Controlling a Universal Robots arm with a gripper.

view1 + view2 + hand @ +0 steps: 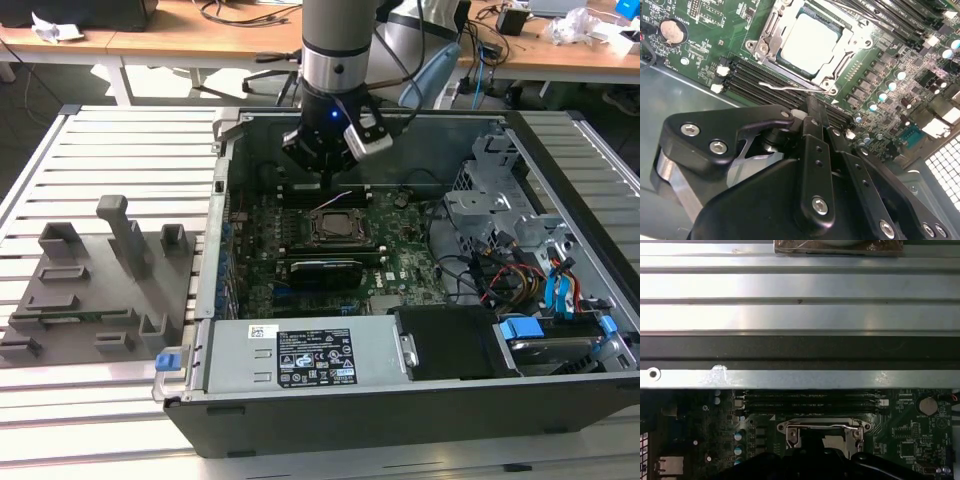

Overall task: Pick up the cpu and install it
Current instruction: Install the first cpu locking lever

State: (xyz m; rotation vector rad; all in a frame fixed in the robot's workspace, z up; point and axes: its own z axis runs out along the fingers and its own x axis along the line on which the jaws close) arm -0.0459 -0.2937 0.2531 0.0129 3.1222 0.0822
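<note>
In the exterior view, a grey holder block [95,285] sits toward the exterior view's left on the slatted metal surface [120,140], and the open computer case [400,300] lies just beside it, nearer the right edge. Inside, the cpu [331,226] sits in the socket frame [333,228] on the green motherboard [400,265]. The second wrist view gives what that one cannot: the cpu's pale metal top, flat within the frame, with the thin retention lever [790,87] standing free beside the memory slots [765,82]. The arm hangs upright over the case's far wall, the gripper [330,150] above the board with its jaws clenched together on nothing.
</note>
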